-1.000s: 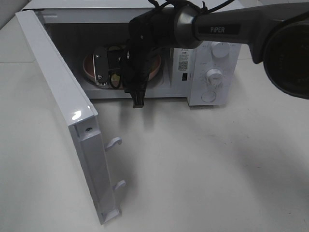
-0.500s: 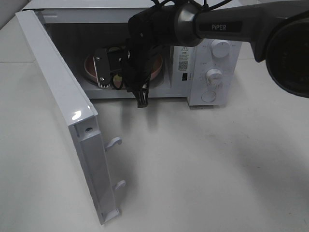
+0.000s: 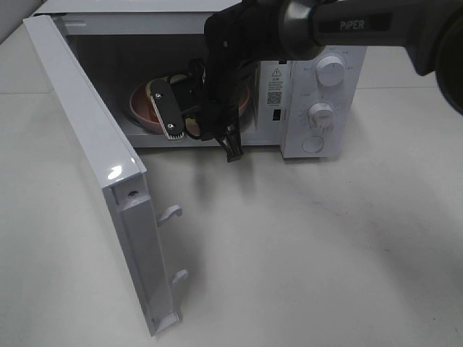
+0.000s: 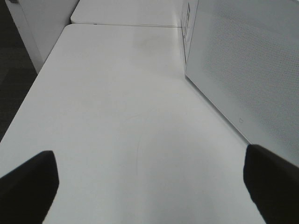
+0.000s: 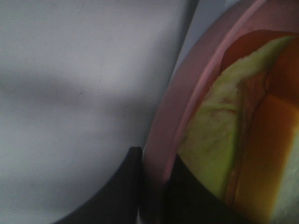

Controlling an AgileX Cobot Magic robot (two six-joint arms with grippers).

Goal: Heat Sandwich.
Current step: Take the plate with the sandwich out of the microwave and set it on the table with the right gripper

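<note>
Starting at the left of the high view, the microwave door (image 3: pixel 94 173) is standing swung wide open, so the path into the cavity is clear on that side. The left gripper (image 4: pixel 149 186) is not appearing in the high view; its own camera is showing its two dark fingertips spread wide apart over bare table (image 4: pixel 117 102) beside the white microwave (image 4: pixel 243 70), holding nothing.

Moving rightward, the right gripper (image 3: pixel 189 116) is reaching into the open cavity, and the pink plate (image 3: pixel 141 108) is sitting wholly inside, just past the front sill. In the right wrist view the jaws are pinching the plate's rim (image 5: pixel 159 154), one dark finger (image 5: pixel 124 186) outside and one inside, so the gripper is clamped on the pink plate. The sandwich (image 5: pixel 219 140) is lying on that plate, its pale yellow-green filling just beside the inner finger.

The step in hand is probably taking the plate out of the oven. To do it well, the arm should be keeping the plate level, since a rim pinch lets it tilt and the sandwich could be sliding. It should be clearing the sill, pulling far enough out to be free of the cavity, and settling the plate flat before letting go. Further right, the control dials (image 3: pixel 322 112) are waiting untouched
</note>
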